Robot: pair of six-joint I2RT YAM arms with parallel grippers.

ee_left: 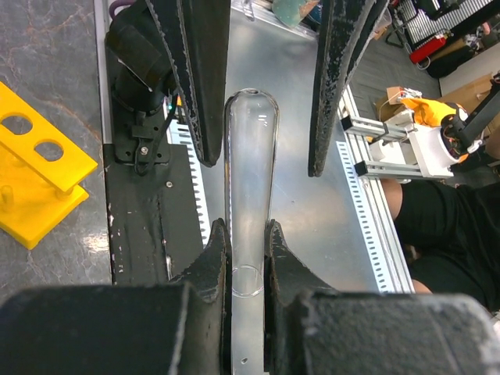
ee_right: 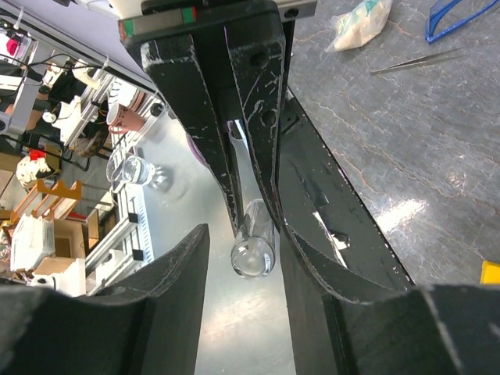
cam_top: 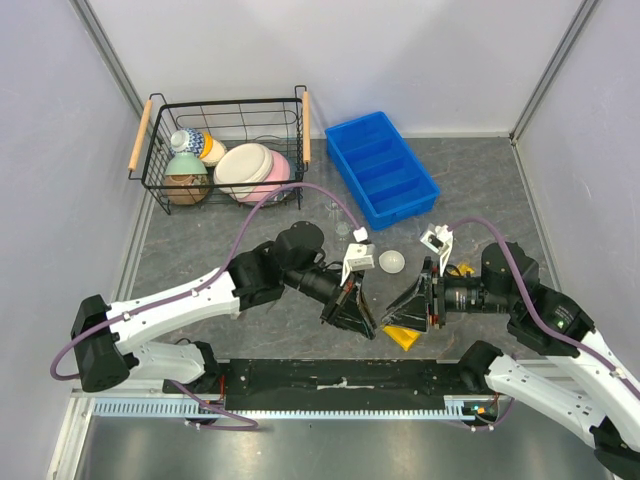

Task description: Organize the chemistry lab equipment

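The left tool [ee_left: 248, 238] is clamped on the glass tube [ee_left: 250, 156] and holds it up near the front of the worktop [cam_top: 190, 250], close to the yellow rack [cam_top: 403, 337]. The tube's round end sits between the fingers of the right tool [ee_left: 262, 160], which are apart and not touching it. If the left tool lets go too soon, or the right one squeezes crooked, the tube could slip, fall and break.

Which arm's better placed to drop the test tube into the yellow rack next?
Right, probably: the left gripper still clamps the test tube. The right gripper straddles its rounded end, jaws open to take it. The yellow rack sits near both.
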